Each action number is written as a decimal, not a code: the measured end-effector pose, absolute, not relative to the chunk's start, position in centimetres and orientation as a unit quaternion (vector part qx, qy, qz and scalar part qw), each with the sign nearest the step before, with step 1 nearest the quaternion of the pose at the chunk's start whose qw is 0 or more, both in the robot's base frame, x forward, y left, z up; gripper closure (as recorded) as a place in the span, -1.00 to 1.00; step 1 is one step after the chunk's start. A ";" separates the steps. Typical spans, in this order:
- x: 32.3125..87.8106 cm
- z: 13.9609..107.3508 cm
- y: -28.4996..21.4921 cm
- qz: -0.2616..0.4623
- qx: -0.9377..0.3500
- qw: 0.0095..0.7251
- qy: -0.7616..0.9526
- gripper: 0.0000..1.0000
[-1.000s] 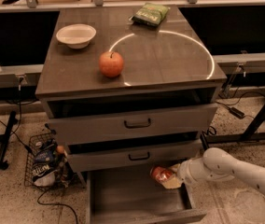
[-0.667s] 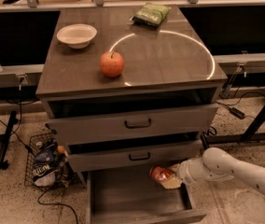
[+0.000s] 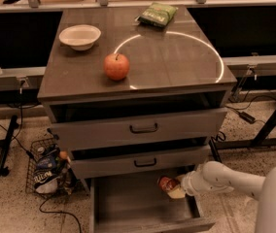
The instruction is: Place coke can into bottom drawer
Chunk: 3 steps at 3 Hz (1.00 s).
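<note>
The coke can is a small red can held on its side over the right part of the open bottom drawer, just under the middle drawer's front. My gripper reaches in from the right on a white arm and is shut on the can. The drawer is pulled out, a wide grey tray with a bare floor. Part of the can is hidden by the fingers.
Two upper drawers with black handles are slightly ajar. On the cabinet top sit a red-orange apple, a white bowl and a green chip bag. A wire basket of snack bags stands on the floor at left.
</note>
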<state>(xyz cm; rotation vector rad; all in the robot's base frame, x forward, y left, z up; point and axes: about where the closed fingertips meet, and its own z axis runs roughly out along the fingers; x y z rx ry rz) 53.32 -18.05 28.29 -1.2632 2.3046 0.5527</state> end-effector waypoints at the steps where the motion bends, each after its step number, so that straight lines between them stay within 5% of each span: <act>1: 54.5 21.9 -19.1 0.179 -0.465 0.212 0.841 1.00; 2: 54.8 17.7 -19.4 0.183 -0.470 0.202 0.840 0.95; 3: 55.1 15.3 -19.6 0.195 -0.467 0.200 0.839 0.50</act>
